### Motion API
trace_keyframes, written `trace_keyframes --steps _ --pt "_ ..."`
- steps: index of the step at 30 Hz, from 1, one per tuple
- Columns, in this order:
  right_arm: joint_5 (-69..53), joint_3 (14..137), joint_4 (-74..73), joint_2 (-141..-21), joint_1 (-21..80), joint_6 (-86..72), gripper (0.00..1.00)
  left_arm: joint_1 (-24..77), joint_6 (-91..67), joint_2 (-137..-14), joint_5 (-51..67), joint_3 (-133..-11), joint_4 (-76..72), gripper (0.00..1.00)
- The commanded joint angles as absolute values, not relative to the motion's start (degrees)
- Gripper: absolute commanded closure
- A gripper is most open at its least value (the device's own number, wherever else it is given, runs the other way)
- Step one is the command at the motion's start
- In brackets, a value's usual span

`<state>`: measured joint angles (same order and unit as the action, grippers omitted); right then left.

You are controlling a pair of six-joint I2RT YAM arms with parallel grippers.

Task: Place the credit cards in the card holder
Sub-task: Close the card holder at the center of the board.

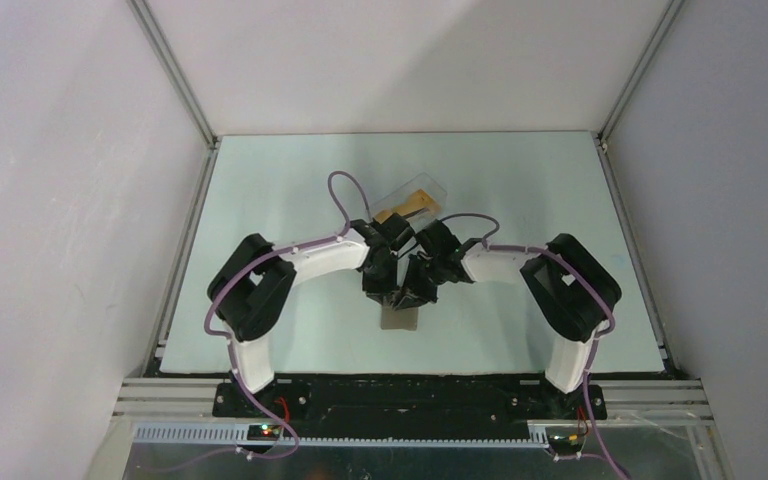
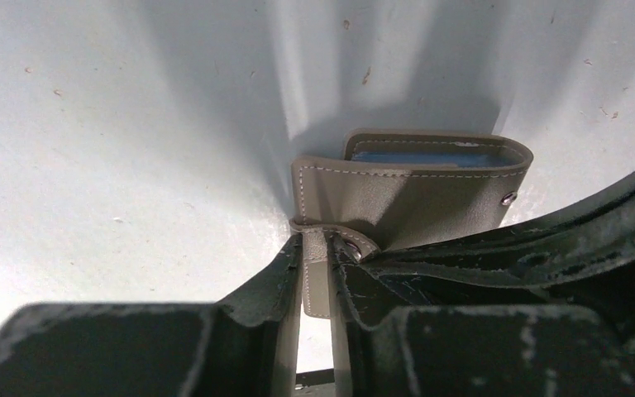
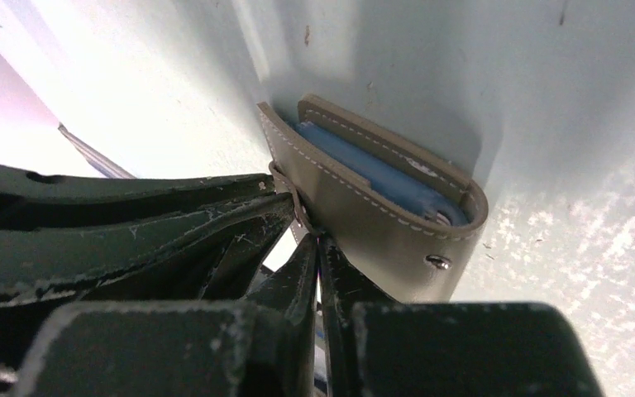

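The grey-taupe card holder (image 1: 400,320) lies folded on the table between both grippers, with something blue showing in its open top edge (image 2: 430,157). My left gripper (image 2: 316,252) is slightly open, with the holder's edge and strap between its fingers. My right gripper (image 3: 316,240) is shut, its tips pressed against the strap where it meets the card holder (image 3: 380,223); nothing shows between them. In the top view the two grippers (image 1: 385,288) (image 1: 415,288) meet just above the holder. An orange credit card (image 1: 407,211) lies in a clear plastic box behind them.
The clear plastic box (image 1: 430,190) sits tilted at mid-table, just beyond the wrists. The pale green table top (image 1: 290,190) is fenced by metal rails and white walls on the left, right and back. Purple cables loop over both arms.
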<state>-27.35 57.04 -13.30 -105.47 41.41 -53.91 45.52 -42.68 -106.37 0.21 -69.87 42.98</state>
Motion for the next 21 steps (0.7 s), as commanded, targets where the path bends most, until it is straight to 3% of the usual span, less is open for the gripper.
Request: trace_keyframes --steps 1,5,10,21 --pt "-13.7 53.7 -12.8 -101.4 43.1 -49.4 0.90 48.9 -44.9 -109.2 3.7 -67.1 36.3 0.78" --pt "-15.7 53.6 -13.6 -96.7 41.6 -49.4 0.86 48.2 -44.0 -107.3 3.4 -65.5 36.3 0.78" --pt "-17.1 53.7 -14.5 -94.0 39.9 -49.1 0.68 48.0 -42.3 -103.7 2.1 -64.9 36.3 0.77" --pt "-24.3 53.6 -10.2 -98.4 39.3 -49.5 0.67 47.4 -38.0 -98.1 0.7 -64.7 36.4 0.70"
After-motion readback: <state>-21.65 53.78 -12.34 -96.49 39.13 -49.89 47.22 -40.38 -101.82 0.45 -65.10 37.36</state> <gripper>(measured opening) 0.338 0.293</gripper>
